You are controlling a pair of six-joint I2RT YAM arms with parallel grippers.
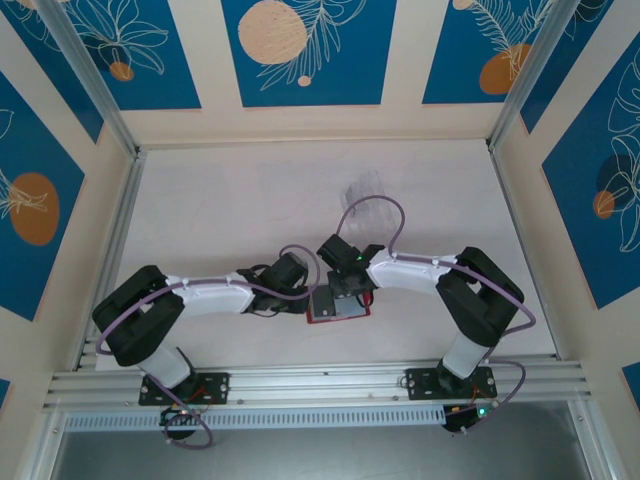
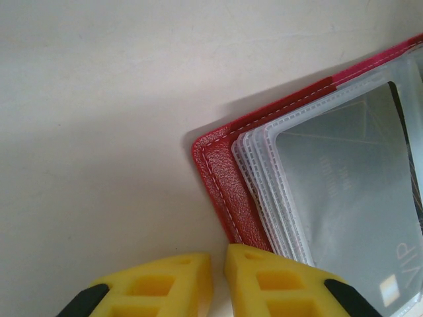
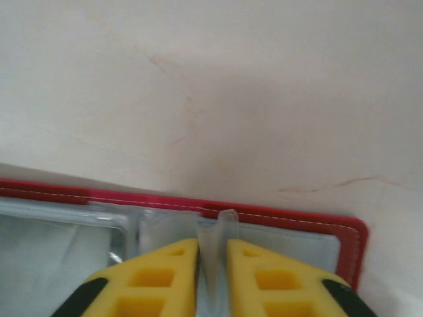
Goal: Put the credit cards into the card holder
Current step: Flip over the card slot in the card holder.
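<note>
On card holder (image 3: 349, 244), right fingers (image 3: 264, 281) around sleeve (image 3: 227, 221)

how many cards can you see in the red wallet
1: a grey card marked VIP under the top clear sleeve of the open card holder; more may be hidden beneath.

Field notes for you: the card holder (image 1: 338, 308) lies open on the table (image 1: 250, 200), near its front edge, between the two arm bases. The left gripper (image 2: 218, 264) sits at the holder's left corner. The right gripper (image 3: 213, 254) is over the holder, one sleeve (image 3: 223, 224) upright between its fingers. A credit card (image 2: 344, 178) lies inside the uppermost pocket.
</note>
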